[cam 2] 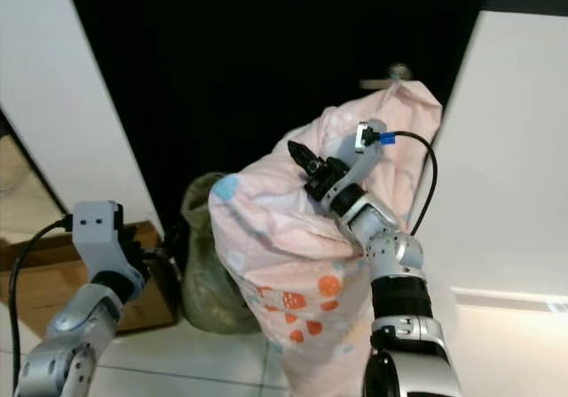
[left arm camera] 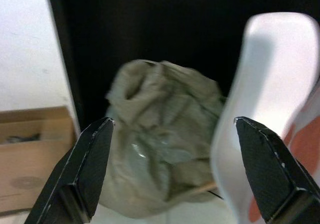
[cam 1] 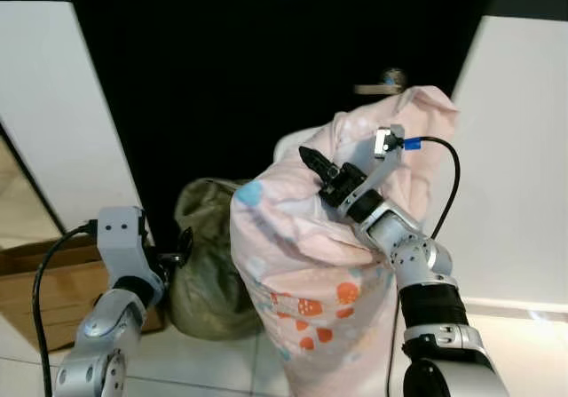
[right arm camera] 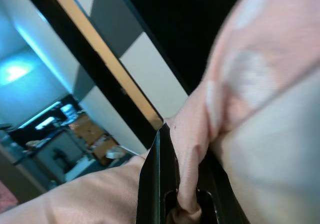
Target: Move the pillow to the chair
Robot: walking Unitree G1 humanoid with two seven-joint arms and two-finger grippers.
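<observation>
Dark doorway and white walls fill the background, so you're mid-carry: the pillow (cam 1: 328, 264) hangs upright in front of you, its pink fabric pinched in the clenched right gripper (cam 1: 321, 168), forearm raised and bent inward. Your left gripper (left arm camera: 172, 169) waits low, fingers spread, facing an olive bag (cam 1: 200, 259) beside a cardboard box (cam 1: 35, 281). Next, likely turn to find the chair.

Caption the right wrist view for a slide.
Right gripper shut on a fold of the pink pillow, held up before a dark doorway.
</observation>
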